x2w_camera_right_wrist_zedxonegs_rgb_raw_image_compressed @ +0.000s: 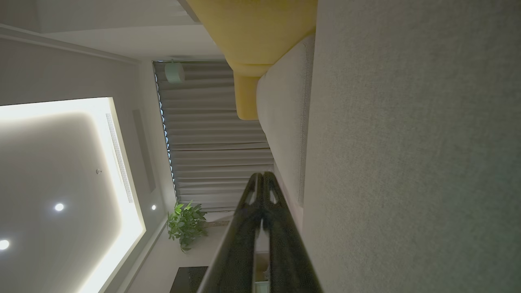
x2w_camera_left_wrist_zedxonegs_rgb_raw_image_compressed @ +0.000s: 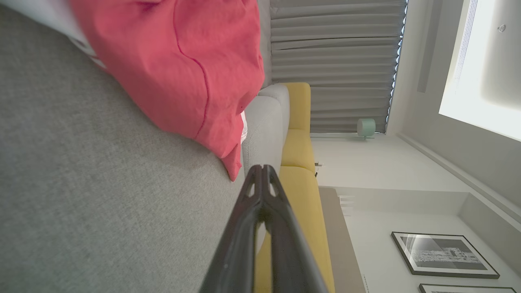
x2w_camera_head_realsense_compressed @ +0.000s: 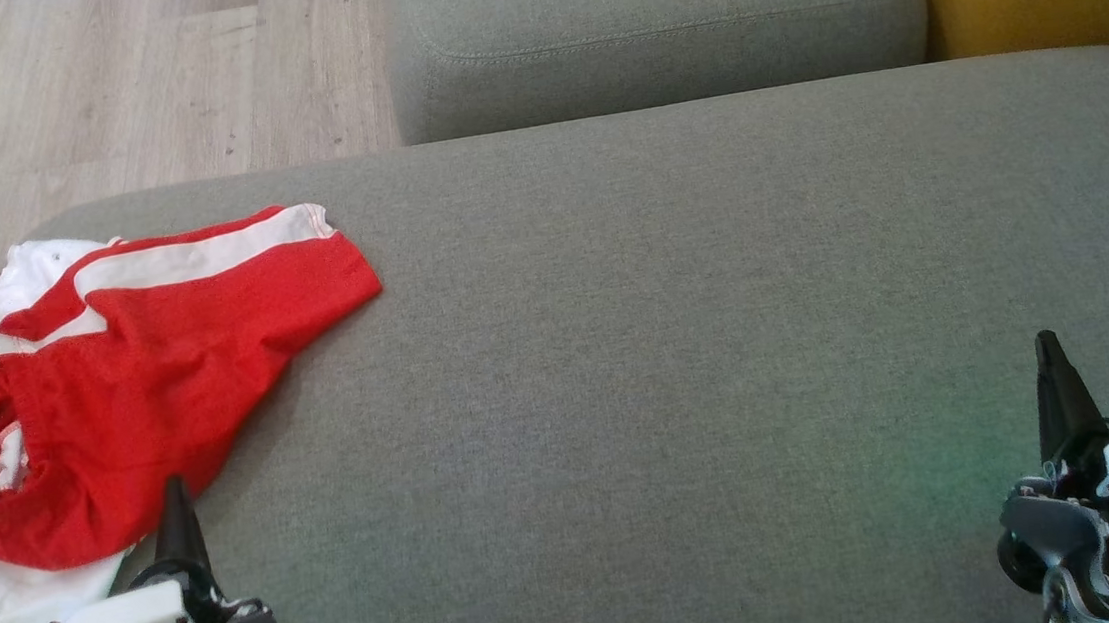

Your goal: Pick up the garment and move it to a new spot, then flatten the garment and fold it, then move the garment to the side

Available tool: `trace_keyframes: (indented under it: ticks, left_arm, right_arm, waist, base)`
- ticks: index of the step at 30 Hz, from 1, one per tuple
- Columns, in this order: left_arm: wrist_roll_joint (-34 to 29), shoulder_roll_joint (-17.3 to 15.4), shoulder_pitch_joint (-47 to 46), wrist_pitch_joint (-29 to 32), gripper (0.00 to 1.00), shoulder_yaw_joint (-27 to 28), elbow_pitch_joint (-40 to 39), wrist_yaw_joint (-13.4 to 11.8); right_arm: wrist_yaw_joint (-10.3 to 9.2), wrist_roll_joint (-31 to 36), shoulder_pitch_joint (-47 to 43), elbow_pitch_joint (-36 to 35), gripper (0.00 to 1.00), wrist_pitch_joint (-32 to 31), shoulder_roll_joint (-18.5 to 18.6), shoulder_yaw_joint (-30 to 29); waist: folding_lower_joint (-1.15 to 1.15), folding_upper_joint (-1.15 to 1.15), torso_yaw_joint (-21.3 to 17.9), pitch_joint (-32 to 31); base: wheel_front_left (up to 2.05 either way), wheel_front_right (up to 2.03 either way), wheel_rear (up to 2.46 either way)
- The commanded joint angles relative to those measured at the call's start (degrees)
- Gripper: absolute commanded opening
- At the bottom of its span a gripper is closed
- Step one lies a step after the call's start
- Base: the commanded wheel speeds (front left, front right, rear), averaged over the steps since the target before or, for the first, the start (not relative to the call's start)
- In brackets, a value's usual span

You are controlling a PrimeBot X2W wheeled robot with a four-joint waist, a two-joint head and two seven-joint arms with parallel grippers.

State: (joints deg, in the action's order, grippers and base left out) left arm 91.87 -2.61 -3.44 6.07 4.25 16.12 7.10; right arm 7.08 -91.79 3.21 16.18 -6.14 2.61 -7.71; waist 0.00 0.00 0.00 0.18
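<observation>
Garment (x2w_camera_head_realsense_compressed: 150, 387), red and white, lies crumpled at the grey sofa cushion's (x2w_camera_head_realsense_compressed: 668, 342) left edge. Our left gripper (x2w_camera_head_realsense_compressed: 176, 495) is clenched empty just beside it, and our right gripper (x2w_camera_head_realsense_compressed: 1048, 349) is clenched empty near the right edge.

loads of bare grey cushion (x2w_camera_head_realsense_compressed: 668, 342) from centre out to 3 o'clock, easy passing. crumpled red and white garment (x2w_camera_head_realsense_compressed: 149, 377) hogs 9 o'clock, back cushion (x2w_camera_head_realsense_compressed: 651, 32) walls off 12.
</observation>
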Motion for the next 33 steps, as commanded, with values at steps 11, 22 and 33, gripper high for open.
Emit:
trace_keyframes:
  ticks: [11, 22, 33]
  left_arm:
    - [0.31, -0.27, -2.75, 0.40, 0.00, 2.25, -2.09, 0.39]
    - [0.31, -0.27, -2.75, 0.40, 0.00, 2.25, -2.09, 0.39]
    - [0.31, -0.27, -2.75, 0.40, 0.00, 2.25, -2.10, 0.39]
  right_arm:
    - [0.41, -0.40, 2.97, -2.15, 0.00, -0.33, 0.27, 1.21]
    - [0.41, -0.40, 2.97, -2.15, 0.00, -0.33, 0.27, 1.21]
    - [0.41, -0.40, 2.97, -2.15, 0.00, -0.33, 0.27, 1.21]
  waist:
    - [0.00, 0.00, 0.00, 0.00]
    - [0.00, 0.00, 0.00, 0.00]
    - [0.00, 0.00, 0.00, 0.00]
  base:
    - [0.00, 0.00, 0.00]
    - [0.00, 0.00, 0.00]
    - [0.00, 0.00, 0.00]
